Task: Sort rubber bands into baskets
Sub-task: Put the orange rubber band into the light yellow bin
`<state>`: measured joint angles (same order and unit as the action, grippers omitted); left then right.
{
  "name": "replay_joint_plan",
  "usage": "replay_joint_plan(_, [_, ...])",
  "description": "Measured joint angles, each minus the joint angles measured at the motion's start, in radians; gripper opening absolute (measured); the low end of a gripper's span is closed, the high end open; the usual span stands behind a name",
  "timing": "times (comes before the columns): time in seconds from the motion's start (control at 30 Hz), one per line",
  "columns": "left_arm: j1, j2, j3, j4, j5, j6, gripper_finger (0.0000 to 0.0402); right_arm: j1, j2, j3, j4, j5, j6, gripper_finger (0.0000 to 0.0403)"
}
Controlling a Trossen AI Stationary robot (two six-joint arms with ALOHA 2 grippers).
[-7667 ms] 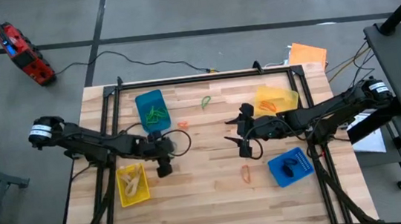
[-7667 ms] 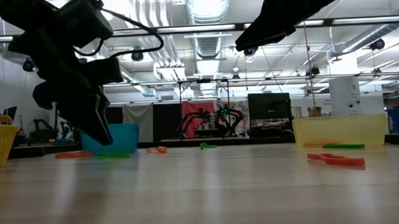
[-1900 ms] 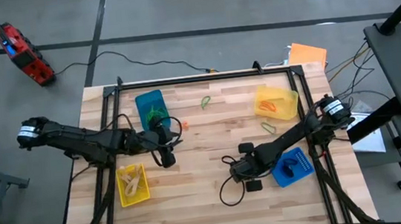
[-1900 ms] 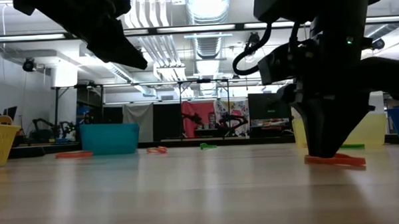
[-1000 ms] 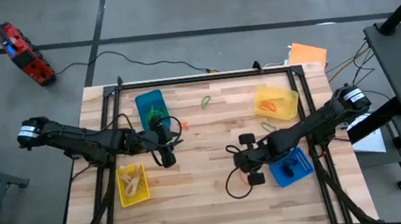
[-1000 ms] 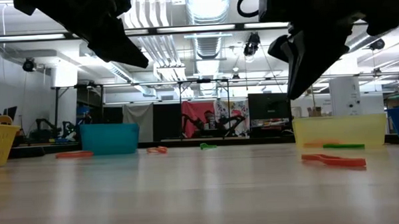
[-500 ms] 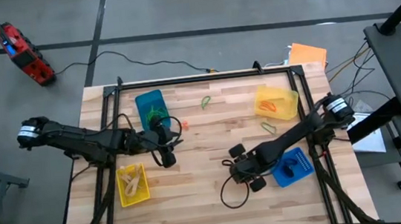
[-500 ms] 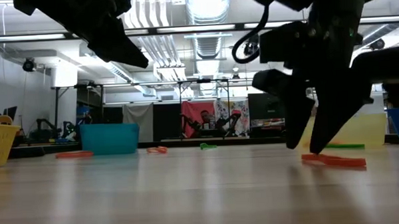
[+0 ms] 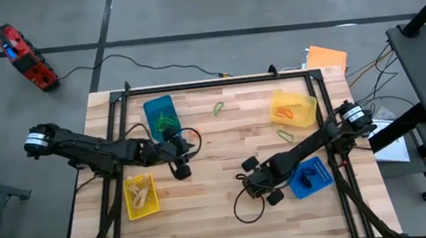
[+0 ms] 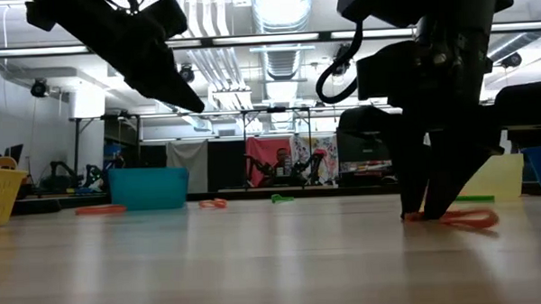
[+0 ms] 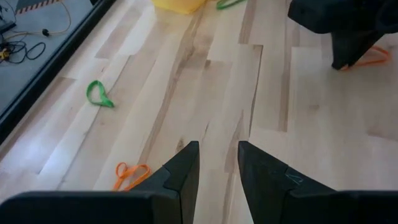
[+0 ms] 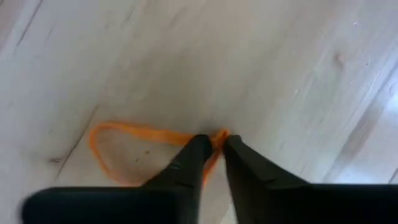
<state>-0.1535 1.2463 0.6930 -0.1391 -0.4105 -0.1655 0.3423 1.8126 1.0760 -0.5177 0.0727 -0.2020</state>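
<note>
An orange rubber band [image 12: 118,152] lies on the table near the middle right, and my right gripper [image 12: 212,148] stands down on it, shut on one strand; it also shows in the low view [image 10: 428,215]. My left gripper [image 11: 219,163] hovers open above the table's left half [image 9: 181,172], with nothing between its fingers. There are several baskets: a blue one [image 9: 161,115] with green bands, a yellow one [image 9: 292,107] with orange bands, a yellow one [image 9: 141,195] with tan bands, and a blue one [image 9: 309,177] with dark bands. My right gripper pinches one end of the orange band's loop [image 12: 219,134] between its two fingertips. The fingers come from above, pointing down at the table. The rest of the loop [image 10: 471,219] lies flat and slack on the wood.
Loose bands lie on the wood: a green one [image 9: 218,107] near the far edge, a green one [image 9: 284,134] beside the yellow basket, and an orange one [image 11: 129,174] close to my left gripper. An orange sheet [image 9: 327,57] lies off the far right corner.
My right gripper has come down from above the table onto the orange band with its fingers apart, then shut on the band's end. The band stays on the table. My left gripper has shifted a little toward the table's right.
</note>
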Motion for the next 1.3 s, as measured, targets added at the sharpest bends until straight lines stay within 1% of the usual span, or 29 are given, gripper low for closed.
replay_joint_plan(0.07, [0.000, 0.015, 0.000, 0.010, 0.000, 0.000, 0.0096, -0.008, 0.001, -0.001, 0.004, -0.016, 0.001, 0.0024])
replay_joint_plan(0.1, [0.000, 0.021, 0.000, 0.013, 0.000, 0.000, 0.0096, -0.012, 0.001, -0.001, 0.006, -0.022, 0.010, 0.0018])
replay_joint_plan(0.33, [0.000, 0.050, 0.000, 0.033, 0.000, 0.000, 0.0096, -0.020, -0.047, -0.004, 0.004, -0.021, 0.068, 0.0009])
replay_joint_plan(0.57, [0.000, 0.051, 0.000, 0.037, 0.000, 0.000, 0.0096, -0.022, -0.172, -0.005, -0.011, 0.026, 0.089, 0.0009])
replay_joint_plan(0.63, [0.000, 0.049, 0.000, 0.042, 0.000, 0.000, 0.0096, -0.022, -0.211, -0.005, -0.036, 0.085, 0.089, 0.0009])
replay_joint_plan(0.8, [0.000, 0.049, 0.000, 0.043, -0.001, 0.008, 0.0096, -0.064, -0.321, -0.004, -0.114, 0.310, 0.092, 0.0009])
replay_joint_plan(0.9, [0.000, 0.049, 0.005, 0.041, -0.001, 0.026, 0.0096, -0.126, -0.371, -0.004, -0.144, 0.445, 0.120, 0.0009])
replay_joint_plan(0.97, [0.000, 0.049, 0.020, 0.042, -0.001, 0.034, 0.0096, -0.193, -0.398, -0.002, -0.169, 0.517, 0.185, 0.0009])
replay_joint_plan(1.0, [0.000, 0.048, 0.028, 0.043, -0.002, 0.034, 0.0096, -0.237, -0.405, -0.002, -0.197, 0.532, 0.242, 0.0009])
replay_joint_plan(1.07, [0.000, 0.048, 0.045, 0.042, -0.002, 0.041, 0.0096, -0.337, -0.416, -0.003, -0.263, 0.554, 0.408, 0.0009])
replay_joint_plan(1.13, [0.000, 0.048, 0.063, 0.042, -0.002, 0.054, 0.0096, -0.443, -0.420, -0.003, -0.367, 0.559, 0.536, 0.0009])
replay_joint_plan(1.23, [0.000, 0.048, 0.081, 0.038, -0.002, 0.068, 0.0096, -0.586, -0.418, -0.004, -0.523, 0.570, 0.628, 0.0009])
replay_joint_plan(1.3, [0.000, 0.048, 0.088, 0.037, -0.002, 0.071, 0.0096, -0.655, -0.415, -0.006, -0.572, 0.571, 0.661, 0.0009])
